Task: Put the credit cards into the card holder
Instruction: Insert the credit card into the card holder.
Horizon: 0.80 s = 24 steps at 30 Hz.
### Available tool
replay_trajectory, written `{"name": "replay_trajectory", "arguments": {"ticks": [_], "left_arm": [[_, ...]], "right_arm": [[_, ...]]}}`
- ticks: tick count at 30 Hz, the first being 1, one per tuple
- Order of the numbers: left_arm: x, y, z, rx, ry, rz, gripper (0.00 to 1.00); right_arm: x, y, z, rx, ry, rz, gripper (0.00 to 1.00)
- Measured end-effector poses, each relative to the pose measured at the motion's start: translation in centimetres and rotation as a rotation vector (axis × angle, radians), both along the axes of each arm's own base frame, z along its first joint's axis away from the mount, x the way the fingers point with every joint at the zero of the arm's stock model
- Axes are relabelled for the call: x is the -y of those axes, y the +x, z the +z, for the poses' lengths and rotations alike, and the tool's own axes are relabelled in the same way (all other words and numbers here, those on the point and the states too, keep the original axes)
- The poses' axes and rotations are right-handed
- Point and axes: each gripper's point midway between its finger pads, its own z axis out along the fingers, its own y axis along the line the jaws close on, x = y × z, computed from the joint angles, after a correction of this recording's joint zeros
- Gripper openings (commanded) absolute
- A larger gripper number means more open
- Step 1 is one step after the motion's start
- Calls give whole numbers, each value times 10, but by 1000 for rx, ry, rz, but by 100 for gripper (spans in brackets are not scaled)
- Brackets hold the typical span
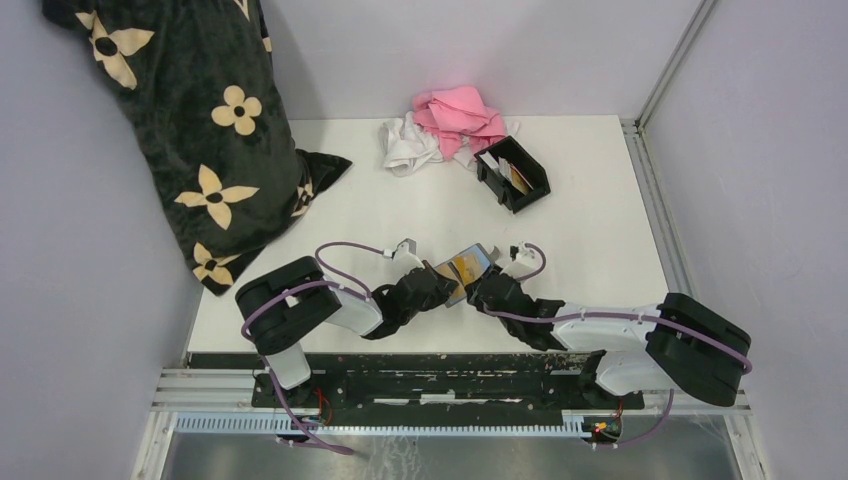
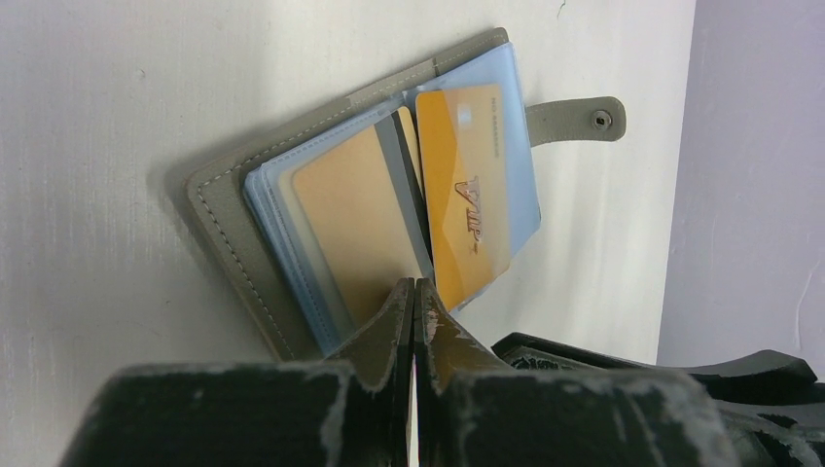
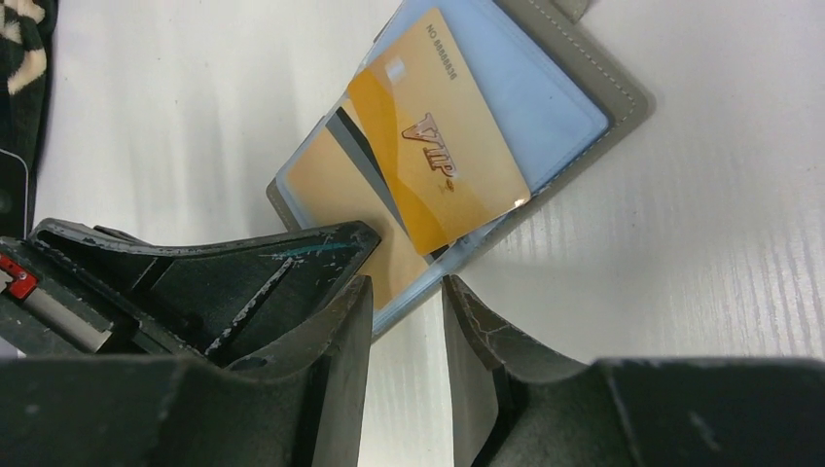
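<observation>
A grey folding wallet [image 1: 466,268] lies open near the table's front edge, with blue sleeves and tan cards inside. An orange "VIP" card [image 2: 469,199] sticks slanted out of its sleeve and also shows in the right wrist view [image 3: 438,161]. My left gripper [image 2: 415,288] is shut, with its tips on the wallet's near edge [image 2: 233,238]. My right gripper [image 3: 407,282] is open, its jaws on either side of the blue sleeve's edge at the wallet's near corner. The black box stands at the back right and holds a white card and a tan card.
A pink cloth [image 1: 458,113] and a white cloth [image 1: 406,146] lie behind the black box. A black flowered cushion [image 1: 195,120] leans at the back left. Walls close in on both sides. My two grippers are close together over the wallet.
</observation>
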Motion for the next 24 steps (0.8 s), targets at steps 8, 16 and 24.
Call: {"name": "replay_trajectory", "arguments": {"ticks": [8,16,24], "left_arm": [[0,0,0,0,-8,3,3],[1,0,0,0,-9,1,3],[2,1,0,-5,0,0,3]], "right_arm": [[7,4,-4,1,-9,-19,38],[27,12,13,41,-183,-31,38],[68,37,32,71,-312,-115,38]]}}
